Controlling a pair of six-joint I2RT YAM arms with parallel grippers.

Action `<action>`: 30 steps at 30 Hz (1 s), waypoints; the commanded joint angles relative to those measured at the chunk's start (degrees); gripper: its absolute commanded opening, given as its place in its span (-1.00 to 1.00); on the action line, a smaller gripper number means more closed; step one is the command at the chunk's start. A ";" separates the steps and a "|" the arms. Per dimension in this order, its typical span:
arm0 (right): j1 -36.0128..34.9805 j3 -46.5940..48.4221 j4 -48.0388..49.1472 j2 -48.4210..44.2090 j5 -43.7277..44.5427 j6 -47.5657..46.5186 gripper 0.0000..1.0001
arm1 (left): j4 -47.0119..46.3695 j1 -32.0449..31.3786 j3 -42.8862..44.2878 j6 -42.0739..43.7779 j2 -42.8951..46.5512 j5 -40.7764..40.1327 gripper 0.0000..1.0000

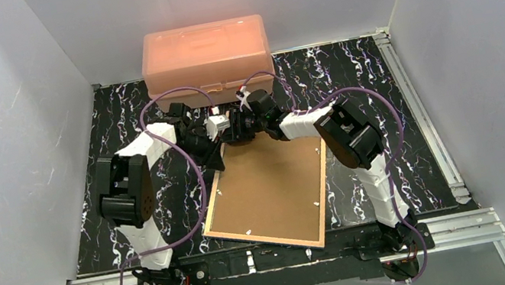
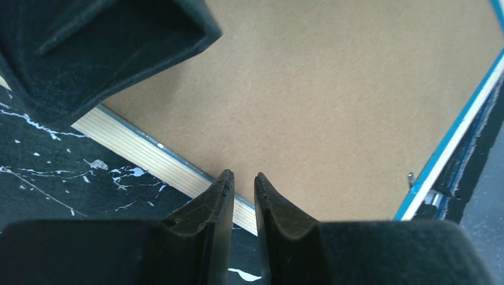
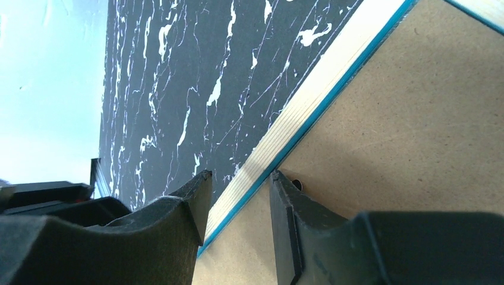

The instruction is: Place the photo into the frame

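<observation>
The frame [image 1: 266, 194] lies back up on the black marbled table, its brown fibreboard backing showing inside tan wooden edges with a thin blue line. It also shows in the left wrist view [image 2: 333, 89] and the right wrist view [image 3: 416, 119]. The photo is not in view. My left gripper [image 1: 217, 158] hovers over the frame's far left rim [image 2: 243, 176], its fingers a narrow gap apart with nothing between them. My right gripper [image 1: 239, 135] is open at the left edge [image 3: 238, 176]. One finger is over the table and the other on the backing beside a small hole.
A salmon-pink plastic box [image 1: 205, 51] stands at the back of the table, just behind both grippers. A large black shape [image 2: 101, 47] fills the upper left of the left wrist view. Metal rails run along the right side [image 1: 413, 100] and the front [image 1: 284, 255]. White walls enclose the table.
</observation>
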State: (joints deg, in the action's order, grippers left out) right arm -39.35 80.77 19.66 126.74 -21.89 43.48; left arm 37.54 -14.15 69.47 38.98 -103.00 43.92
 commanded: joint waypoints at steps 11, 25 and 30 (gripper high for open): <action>0.58 2.15 -5.62 3.22 -5.10 4.13 0.01 | -6.43 -4.47 -4.36 7.12 0.15 -8.61 -0.65; 3.44 3.43 -1.60 0.44 -8.40 7.62 0.10 | -5.50 -5.67 -4.42 8.01 -2.11 -17.32 -0.71; 4.51 5.11 -4.75 0.60 -7.79 4.95 0.13 | -5.69 -5.71 -5.49 7.31 -1.22 -17.11 -0.73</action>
State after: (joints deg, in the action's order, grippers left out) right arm -36.10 83.18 16.58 127.94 -29.65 50.04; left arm 31.33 -19.84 66.30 44.99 -103.77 32.62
